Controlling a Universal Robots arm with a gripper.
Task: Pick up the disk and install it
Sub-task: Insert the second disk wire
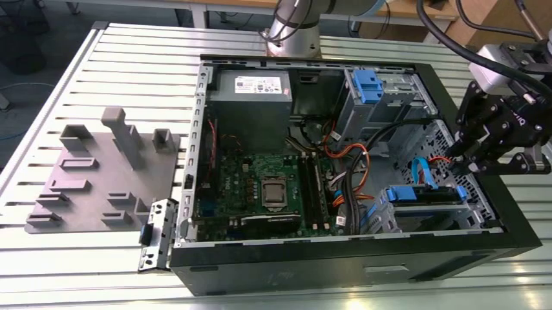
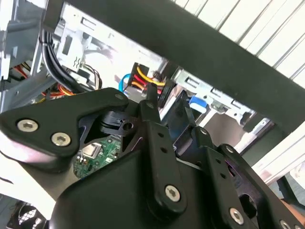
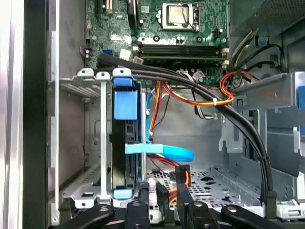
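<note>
The disk [image 1: 423,196] sits in the drive cage [image 1: 435,216] at the near corner of the open computer case [image 1: 345,265], on the exterior view's right. Its blue side rails show at the cage mouth. In the first wrist view the disk [image 3: 125,143] stands on edge between the cage's metal walls, a blue rail tab on its end and a blue flat cable running from it. My gripper [image 1: 470,166] hangs just above the case's wall on that side, a short way from the cage. Its fingers [image 3: 152,191] stand a little apart in both wrist views, nothing between them [image 2: 167,98].
Black, orange and red cables [image 3: 209,95] cross the case floor between the motherboard [image 1: 258,187] and the cage. A second drive bay with a blue clip [image 1: 366,87] and a grey power supply [image 1: 250,87] sit at the back. A grey fixture plate [image 1: 95,174] lies on the slatted table.
</note>
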